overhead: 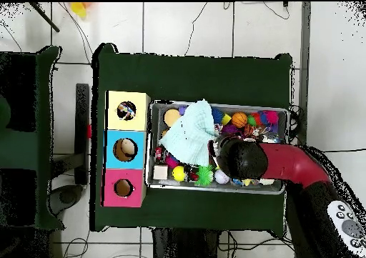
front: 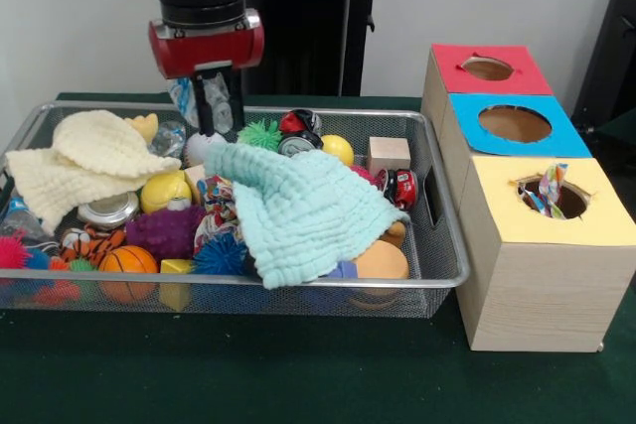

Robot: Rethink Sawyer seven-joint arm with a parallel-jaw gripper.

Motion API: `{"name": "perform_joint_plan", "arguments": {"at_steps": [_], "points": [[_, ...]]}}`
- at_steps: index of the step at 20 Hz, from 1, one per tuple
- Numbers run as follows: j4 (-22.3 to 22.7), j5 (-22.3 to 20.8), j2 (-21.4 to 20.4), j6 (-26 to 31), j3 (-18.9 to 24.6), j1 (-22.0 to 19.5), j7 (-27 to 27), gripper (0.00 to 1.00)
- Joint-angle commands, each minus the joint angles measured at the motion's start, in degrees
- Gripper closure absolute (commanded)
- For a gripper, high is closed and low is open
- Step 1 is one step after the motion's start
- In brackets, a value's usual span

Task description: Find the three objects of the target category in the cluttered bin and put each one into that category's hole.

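The wire mesh bin [front: 449, 275] is full of toys; it also shows in the overhead view [overhead: 218, 189]. My gripper [front: 212, 118] hangs over the bin's far side, left of centre, shut on the light-blue and white packet [front: 227, 104], which is crumpled around the fingers just above the clutter. One dotted white wrapper [front: 551, 189] sticks out of the yellow box's hole [front: 556, 198]; it also shows in the overhead view [overhead: 126, 111]. Another dotted wrapper [front: 216, 198] lies in the bin between a yellow ball and the mint cloth [front: 303, 211]. In the overhead view the arm [overhead: 243, 159] hides the gripper.
A cream cloth [front: 84, 161] covers the bin's left end. Balls, a tin lid, a wooden cube [front: 388, 154] and spiky toys fill the bin. Red [front: 487, 69], blue [front: 514, 124] and yellow boxes stand in a row right of the bin.
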Motion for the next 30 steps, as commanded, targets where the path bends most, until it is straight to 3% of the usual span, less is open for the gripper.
{"name": "perform_joint_plan", "arguments": {"at_steps": [1, 8, 13, 15, 18, 21, 25, 30], "points": [[4.9, 6.6, -0.6, -1.4, -9.7, 6.8, 24.1, 1.00], [7.7, 11.6, -1.1, -4.1, -14.5, 13.1, 30.1, 1.00], [11.2, 16.3, -1.7, -7.2, -19.0, 18.0, 38.3, 1.00], [11.7, 17.3, -1.4, -8.2, -18.3, 17.1, 37.4, 1.00], [10.1, 18.3, -3.2, -4.6, -17.4, 16.4, 34.7, 1.00], [7.0, 18.9, -6.9, 2.2, -17.7, 18.4, 33.7, 1.00], [3.3, 19.7, -7.5, 7.3, -18.0, 19.4, 32.9, 1.00], [5.9, 20.6, -12.4, 11.3, -19.0, 20.4, 32.0, 1.00]]}}
